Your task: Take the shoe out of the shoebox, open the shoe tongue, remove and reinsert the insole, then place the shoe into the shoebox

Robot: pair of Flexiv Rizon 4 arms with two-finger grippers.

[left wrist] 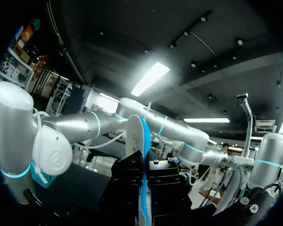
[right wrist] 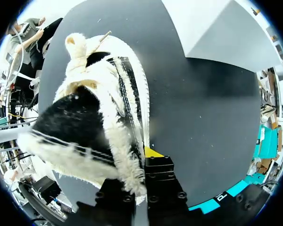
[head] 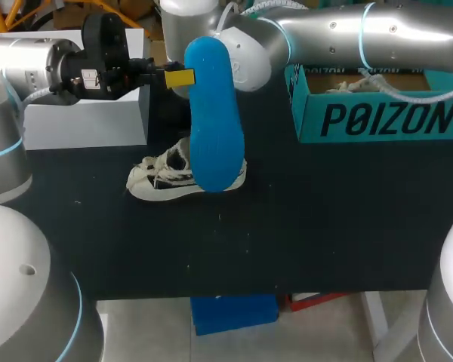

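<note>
On the black table (head: 325,226), the left gripper (head: 178,78) pinches the blue insole (head: 215,121) above the white sneaker (right wrist: 85,117). The right gripper (right wrist: 140,157) apparently clamps the sneaker's collar.

Even light on table (head: 340,226) (shadows faint).

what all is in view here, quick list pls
insole: 1, blue, held up above the shoe
shoe: 1, white and black, middle of the table, partly behind the insole
shoebox: 1, teal, back right
white box: 1, back left
table: 1, black
left pincer: 1, yellow tips, shut on the insole
right pincer: 1, yellow tips, shut on the shoe's rim
</note>
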